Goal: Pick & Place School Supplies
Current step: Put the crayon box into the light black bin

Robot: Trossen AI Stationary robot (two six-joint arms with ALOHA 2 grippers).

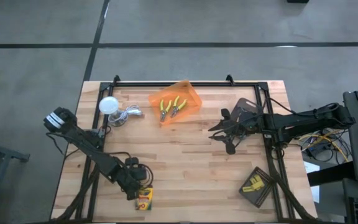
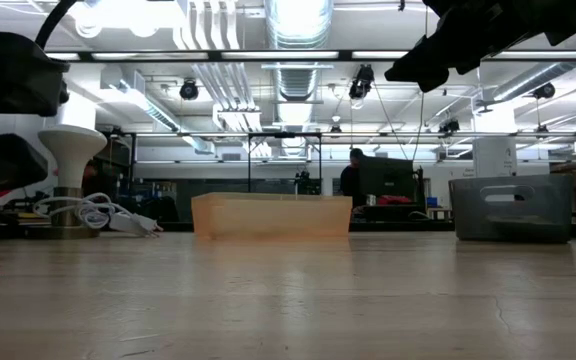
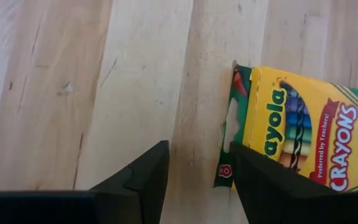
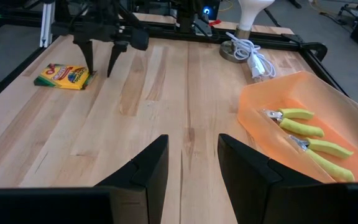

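Surface: pale wooden table (image 1: 185, 162) with a dark frame, grey floor around it; a workshop room shows beyond in the low view.
Done so far: two yellow-handled pliers (image 1: 172, 107) lie in the translucent orange bin (image 1: 191, 94) at upper centre of the high view; judged placed.
In hand now: one crayon box (image 1: 145, 199) lies flat near the bottom edge, lower left of centre in the high view, not lifted.
Left gripper (image 1: 138, 186): low over the table at the box's end, fingers apart; in its wrist view one finger stands at the box's green flap, the other over bare wood. No grip yet.
Right gripper (image 1: 229, 132): hangs above the table right of centre, fingers apart, holding nothing; looks to be waiting.
Left to do: judged, closing on the crayon box and carrying it to the bin. Other crayon boxes and yellow blocks cannot be picked out.
Unclear: dark flat tray (image 1: 257, 186) at lower right carries something yellow; too small to tell what.
Bystanders: white ball lamp (image 1: 109, 105) with its coiled cable (image 1: 131, 114) at upper left, just left of the bin.
Obstacles: open wood lies between box and bin; lamp and cable sit close to the bin's left side, so a wide swing there could snag.
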